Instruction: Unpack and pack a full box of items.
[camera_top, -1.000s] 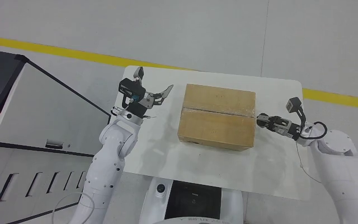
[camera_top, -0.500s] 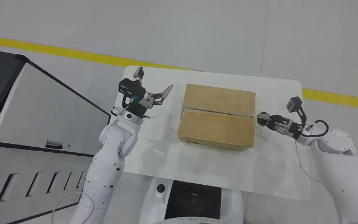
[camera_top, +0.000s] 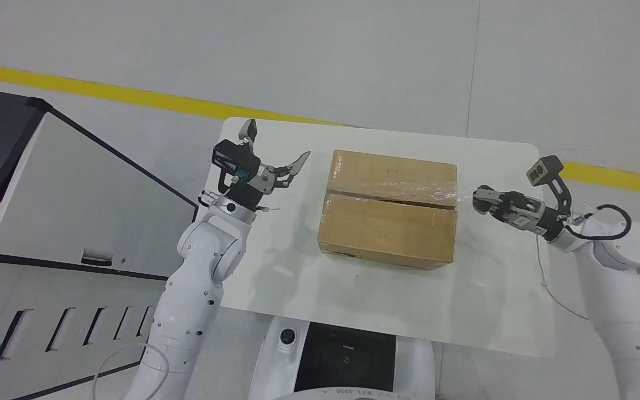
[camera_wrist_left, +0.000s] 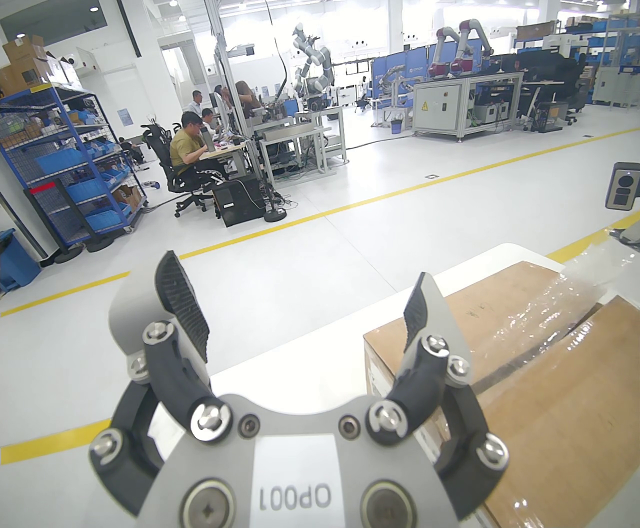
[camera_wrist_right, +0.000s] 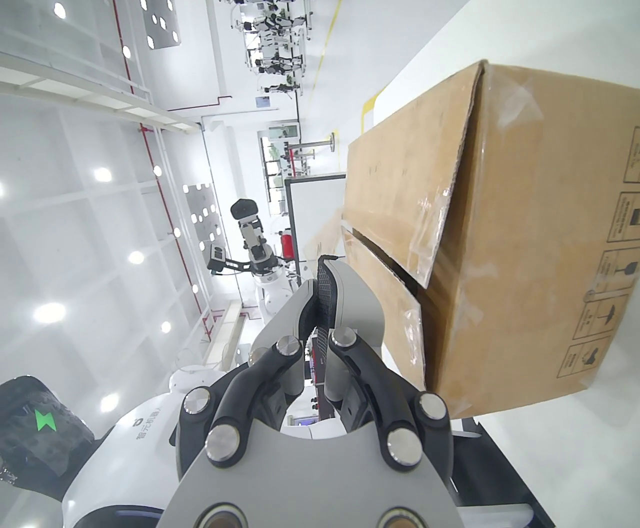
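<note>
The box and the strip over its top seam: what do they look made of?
The box: brown corrugated cardboard, matte; its cut flap edge looks fluted. The tape strip: probably clear plastic film, glossy; it crinkles, catches light, and the cardboard shows through it.

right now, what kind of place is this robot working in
Probably a robotics lab or factory workshop: blue metal shelving with blue bins, red-and-silver robot arms on white workstations, and a yellow floor line beyond the white table holding the brown cardboard box.
</note>
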